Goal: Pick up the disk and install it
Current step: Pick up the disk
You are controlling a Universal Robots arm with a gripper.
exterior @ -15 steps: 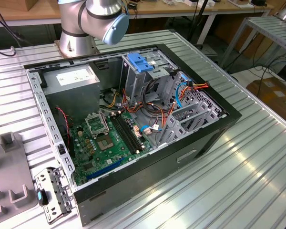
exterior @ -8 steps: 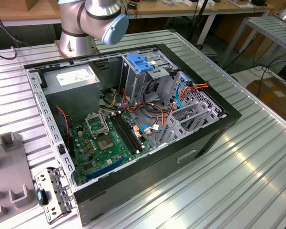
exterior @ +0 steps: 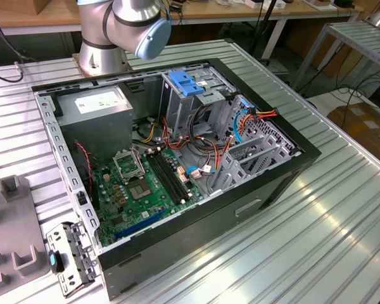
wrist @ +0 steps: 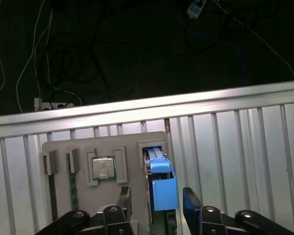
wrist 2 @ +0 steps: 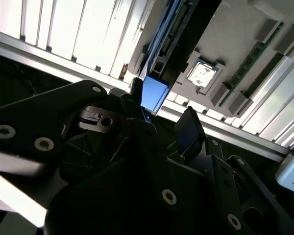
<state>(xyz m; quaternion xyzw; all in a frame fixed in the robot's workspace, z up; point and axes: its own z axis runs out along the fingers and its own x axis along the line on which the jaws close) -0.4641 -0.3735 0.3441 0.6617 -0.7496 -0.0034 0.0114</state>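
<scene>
partly hidden, disk (wrist: pixel 163 195) amid hand (wrist: pixel 158 199)

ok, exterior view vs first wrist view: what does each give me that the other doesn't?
Exterior view: the open computer case with its motherboard, the blue latch plate on the drive cage, and the arm behind the case.
First wrist view: the gripper open, its fingers either side of the blue end of the disk, which sits in a slot of the gray holder beside a processor chip.
Both: the slatted metal table.
</scene>
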